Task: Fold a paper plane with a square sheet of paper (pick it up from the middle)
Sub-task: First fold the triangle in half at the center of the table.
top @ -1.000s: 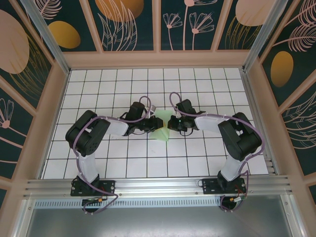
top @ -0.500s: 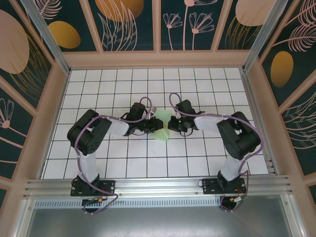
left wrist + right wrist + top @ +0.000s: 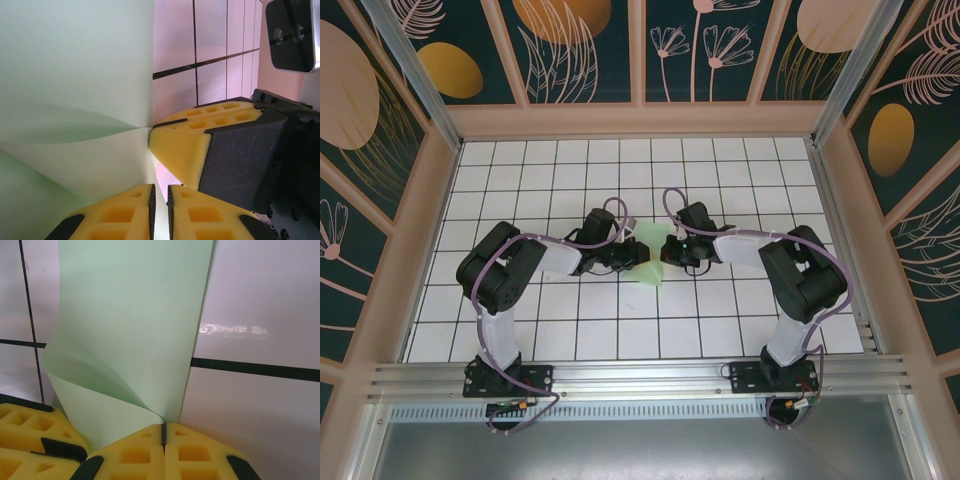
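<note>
A: Left side first. Our left gripper [image 3: 160,195] has its pads a little apart, with the sheet of paper [image 3: 75,75] close by but not nipped between them.

B: Agreed. We log the sheet at mid-table [image 3: 720,170], curling up off the tiles between both arms. It looks thin, light and limp. We'd expect it to keep any crease and to tear if pulled apart.

A: So we'd hold it at an edge, close by the pads, never on the loose flap.

B: Right gripper [image 3: 162,434]: pads pressed flat together, the sheet's curled edge caught in the seam.

White grid-tiled floor [image 3: 570,340], peach-framed dark walls [image 3: 585,50] with floral prints.
</note>
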Robot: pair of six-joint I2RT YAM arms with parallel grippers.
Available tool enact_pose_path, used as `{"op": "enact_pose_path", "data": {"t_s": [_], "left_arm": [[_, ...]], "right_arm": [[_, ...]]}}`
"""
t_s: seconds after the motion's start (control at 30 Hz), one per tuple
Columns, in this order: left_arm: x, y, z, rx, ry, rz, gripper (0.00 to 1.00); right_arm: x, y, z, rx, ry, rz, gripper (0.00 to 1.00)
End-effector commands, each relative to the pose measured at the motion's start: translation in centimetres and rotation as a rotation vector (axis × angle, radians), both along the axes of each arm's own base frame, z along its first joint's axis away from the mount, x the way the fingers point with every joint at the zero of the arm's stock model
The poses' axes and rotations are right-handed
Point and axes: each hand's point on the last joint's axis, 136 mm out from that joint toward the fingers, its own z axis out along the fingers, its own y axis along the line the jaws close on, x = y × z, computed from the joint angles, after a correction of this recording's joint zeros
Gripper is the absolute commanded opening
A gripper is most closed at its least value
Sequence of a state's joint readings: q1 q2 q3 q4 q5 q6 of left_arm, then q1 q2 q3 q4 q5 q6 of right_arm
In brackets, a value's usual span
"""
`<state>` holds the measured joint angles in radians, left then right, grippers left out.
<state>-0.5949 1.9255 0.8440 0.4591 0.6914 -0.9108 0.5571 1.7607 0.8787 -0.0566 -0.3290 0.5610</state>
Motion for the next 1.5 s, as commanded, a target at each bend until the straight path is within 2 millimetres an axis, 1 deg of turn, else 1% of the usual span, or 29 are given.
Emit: {"op": "enact_pose_path", "data": {"t_s": [0.0,0.2,0.3,0.5,0.6,0.8,0.97,1.13,1.33,1.47], "left_arm": [[-0.1,0.0,-0.9,0.029,-0.001,-0.007,0.18],[-0.2,0.2,-0.9,0.033,-0.002,-0.006,0.18],[-0.1,0.2,-0.3,0.024,-0.015,-0.005,0.18],[0.1,-0.3,2.3,-0.027,-0.068,-0.017,0.19],[0.1,-0.4,2.9,-0.041,-0.079,-0.021,0.20],[0.0,-0.5,2.2,-0.039,-0.060,-0.021,0.20],[0.0,-0.4,1.2,-0.018,-0.038,-0.020,0.19],[0.1,0.0,-0.2,0.027,-0.018,-0.009,0.18],[0.0,0.4,-1.1,0.066,-0.009,0.000,0.18],[0.0,0.6,-1.3,0.076,-0.008,0.005,0.17]], "right_arm": [[0.7,-0.1,-0.3,-0.017,-0.018,0.005,0.04],[0.8,0.3,0.0,-0.001,-0.023,0.016,0.05],[0.8,0.4,0.2,0.008,-0.030,0.020,0.04],[0.7,0.4,0.4,0.011,-0.034,0.025,0.05],[0.7,0.4,0.8,0.017,-0.041,0.026,0.05],[0.7,0.5,0.9,0.023,-0.042,0.031,0.04],[0.7,0.7,1.1,0.035,-0.047,0.035,0.04],[0.8,0.9,1.2,0.039,-0.048,0.037,0.04],[0.9,0.9,1.3,0.041,-0.051,0.036,0.04],[0.8,0.9,1.5,0.043,-0.057,0.036,0.04]]}}
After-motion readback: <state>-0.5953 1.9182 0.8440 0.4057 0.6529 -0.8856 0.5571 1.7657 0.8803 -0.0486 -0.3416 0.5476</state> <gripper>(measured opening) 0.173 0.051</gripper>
